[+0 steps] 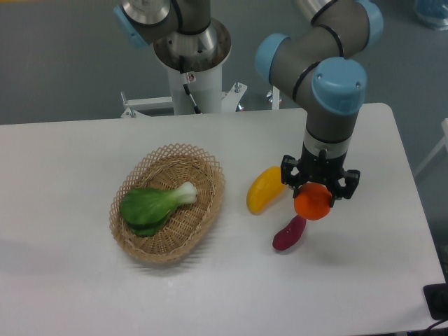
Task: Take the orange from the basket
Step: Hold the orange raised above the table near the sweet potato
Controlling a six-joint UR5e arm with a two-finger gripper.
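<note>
The arm reaches down at the right, wrist vertical, its end effector [316,201] pointing downward with fingers clamped closed.

We see the orange [312,203], smooth and faintly shiny, pinched in the matt black plastic-looking gripper [320,187]. The arm [329,115] shows satin grey metal with glossy blue plastic caps. Over on the matt white table [63,161], the basket [204,213] is rough tan wicker with open lattice. The yellow fruit [264,190] looks smooth and waxy, the purple sweet potato [288,234] duller, the leafy green [150,206] softly glossy.
</note>
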